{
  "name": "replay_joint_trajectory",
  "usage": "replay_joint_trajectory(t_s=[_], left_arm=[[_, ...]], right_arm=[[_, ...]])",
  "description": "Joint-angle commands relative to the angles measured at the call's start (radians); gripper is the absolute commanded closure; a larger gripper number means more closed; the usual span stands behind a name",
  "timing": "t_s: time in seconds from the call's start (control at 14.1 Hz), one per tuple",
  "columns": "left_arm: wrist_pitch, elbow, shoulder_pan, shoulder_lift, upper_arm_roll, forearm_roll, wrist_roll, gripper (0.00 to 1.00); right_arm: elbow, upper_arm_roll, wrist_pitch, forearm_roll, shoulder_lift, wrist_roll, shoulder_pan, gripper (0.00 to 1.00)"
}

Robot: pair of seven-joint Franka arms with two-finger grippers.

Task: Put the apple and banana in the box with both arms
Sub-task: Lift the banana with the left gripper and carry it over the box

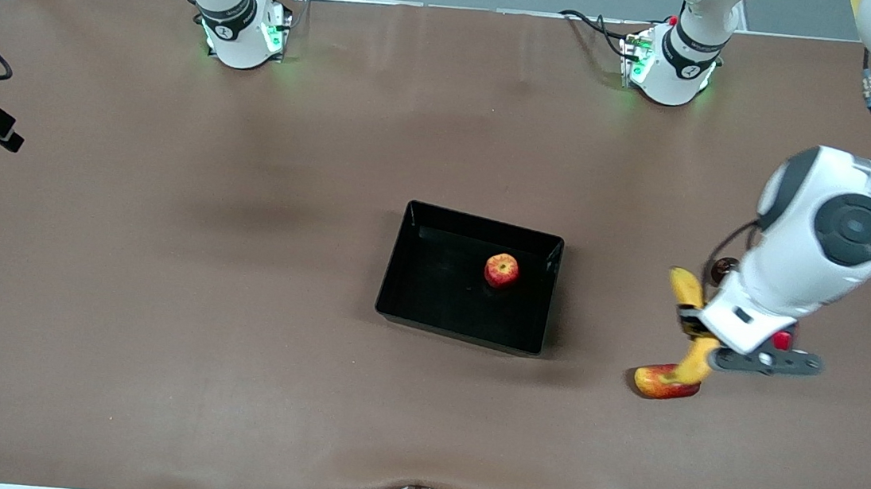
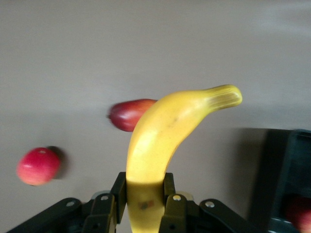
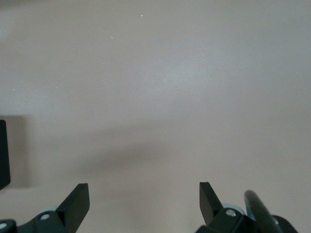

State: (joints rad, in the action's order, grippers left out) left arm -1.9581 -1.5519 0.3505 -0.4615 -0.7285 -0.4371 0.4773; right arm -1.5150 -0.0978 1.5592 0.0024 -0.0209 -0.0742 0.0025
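Banana (image 2: 163,141) clamped in the left gripper (image 2: 145,194) beside the box (image 1: 401,273), apple (image 1: 502,270) already inside; right gripper (image 3: 144,199), open and empty, waits; transfer over the box comes next.

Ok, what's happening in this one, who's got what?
The left gripper is shut on the banana, held in the air over the table toward the left arm's end, above an oblong red-and-yellow fruit. The apple already sits in the box. The right gripper hangs open over bare table, holding nothing. A round red fruit also lies on the table.
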Motion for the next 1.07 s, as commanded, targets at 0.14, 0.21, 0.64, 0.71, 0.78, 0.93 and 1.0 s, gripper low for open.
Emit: replay_joint_trajectory(t_s=[0.14,0.21,0.64,0.71,0.78,0.93,1.0], left_arm=[[0.015,0.004,-0.106,-0.032,-0.037,0.029,0.093,1.00],[0.011,0.009,-0.151,-0.051,-0.037,0.029,0.121,1.00],[0.011,0.087,-0.424,-0.154,0.081,0.015,0.216,1.00],[0.010,0.088,-0.482,-0.160,0.128,0.015,0.242,1.00],[0.005,0.093,-0.531,-0.173,0.167,0.017,0.273,1.00],[0.002,0.125,-0.609,-0.216,0.227,0.014,0.317,1.00],[-0.001,0.128,-0.642,-0.233,0.254,0.011,0.317,1.00]], right_arm=[[0.010,0.001,-0.008,0.019,0.001,-0.015,-0.004,0.00],[0.010,0.001,-0.008,0.021,0.001,-0.015,-0.006,0.00],[0.010,0.000,-0.008,0.019,0.001,-0.015,-0.007,0.00],[0.010,0.000,-0.008,0.019,0.001,-0.015,-0.007,0.00],[0.010,0.000,-0.007,0.019,0.001,-0.015,-0.007,0.00],[0.010,0.000,-0.007,0.019,0.001,-0.015,-0.007,0.00],[0.010,0.000,-0.007,0.019,0.001,-0.015,-0.007,0.00]])
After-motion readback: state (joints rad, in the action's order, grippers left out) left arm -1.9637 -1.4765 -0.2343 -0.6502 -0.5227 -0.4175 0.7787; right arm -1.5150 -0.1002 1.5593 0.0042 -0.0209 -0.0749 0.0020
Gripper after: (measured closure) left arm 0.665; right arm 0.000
